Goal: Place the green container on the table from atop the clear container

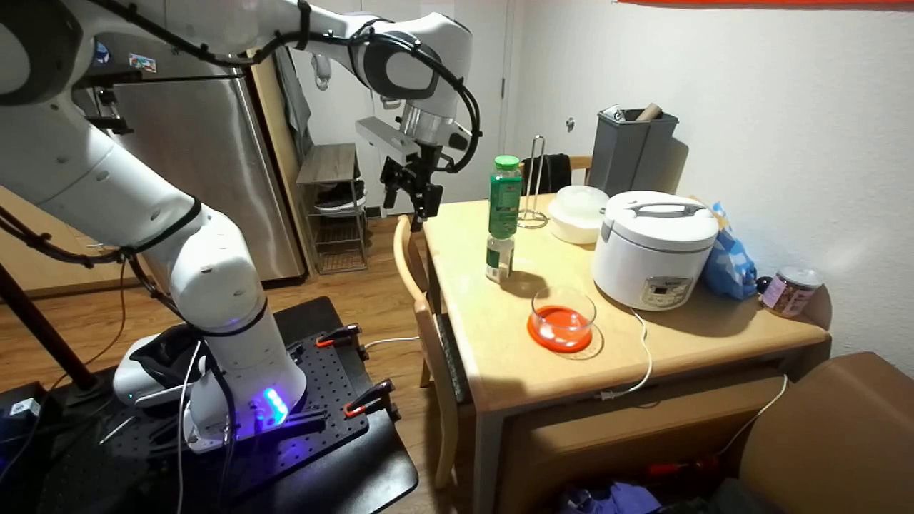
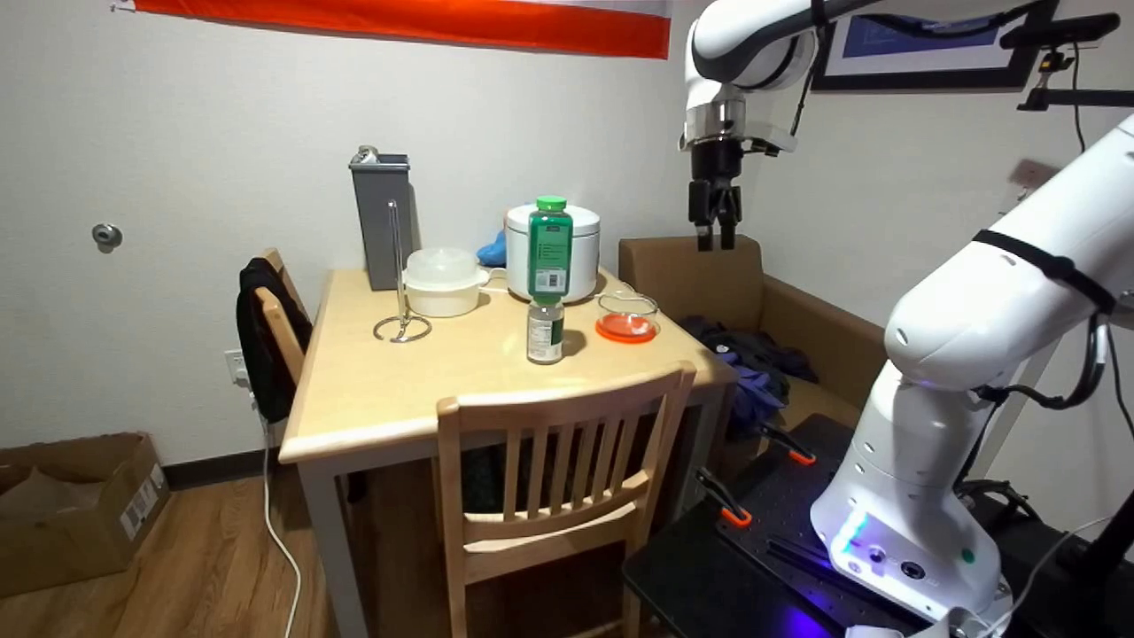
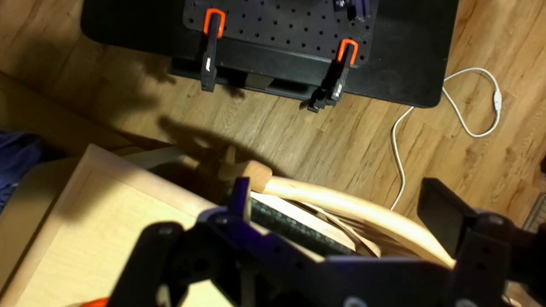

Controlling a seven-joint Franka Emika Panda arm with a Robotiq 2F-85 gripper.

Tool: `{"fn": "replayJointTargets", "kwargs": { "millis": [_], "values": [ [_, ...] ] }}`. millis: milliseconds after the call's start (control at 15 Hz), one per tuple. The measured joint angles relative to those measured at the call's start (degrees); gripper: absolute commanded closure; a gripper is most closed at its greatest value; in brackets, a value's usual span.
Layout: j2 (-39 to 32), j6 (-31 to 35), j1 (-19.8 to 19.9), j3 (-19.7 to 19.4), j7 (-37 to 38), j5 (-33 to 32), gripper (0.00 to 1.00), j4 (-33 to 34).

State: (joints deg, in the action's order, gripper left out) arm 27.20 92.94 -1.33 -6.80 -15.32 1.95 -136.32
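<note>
The green container [image 1: 505, 203] is a slim upright green bottle with a bright green cap. It stands on top of the clear container [image 1: 500, 260], a short transparent jar with a white and green label. Both also show stacked in an exterior view, the green container [image 2: 550, 252] above the clear container [image 2: 545, 335]. The jar stands on the light tan table [image 1: 485, 335]. My gripper [image 1: 408, 203] is open and empty, pointing down in the air beside the stack and apart from it. The wrist view shows the spread fingers [image 3: 337, 192] above the chair; neither container shows there.
A wooden chair [image 2: 567, 399] stands at the table's edge near the stack. On the table are a white rice cooker [image 1: 653, 250], a glass bowl on an orange dish [image 1: 560, 339], a metal paper towel stand [image 1: 532, 214], a white lidded pot [image 1: 577, 214] and a grey bin [image 1: 632, 153].
</note>
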Motion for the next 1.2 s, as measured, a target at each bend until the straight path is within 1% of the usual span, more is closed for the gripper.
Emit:
{"fn": "replayJointTargets", "kwargs": {
  "millis": [133,267,400,600,733,933,1200],
  "values": [
    [-2.62,4.57,-1.28,1.52,0.01,3.53,0.0,0.84],
    [-6.52,9.43,-3.29,3.86,0.0,6.07,0.0,2.85],
    [-10.97,13.0,-5.06,6.34,0.0,6.6,0.0,6.23],
    [-15.91,14.55,-5.94,8.88,0.1,6.21,0.0,11.9],
    [-16.83,14.56,-5.79,9.11,1.22,5.77,0.0,14.2],
    [-15.8,14.98,-4.81,8.59,2.14,5.89,0.0,15.81],
    [-15.2,19.68,-4.04,8.18,2.18,6.19,0.0,17.69]
  ]
}}
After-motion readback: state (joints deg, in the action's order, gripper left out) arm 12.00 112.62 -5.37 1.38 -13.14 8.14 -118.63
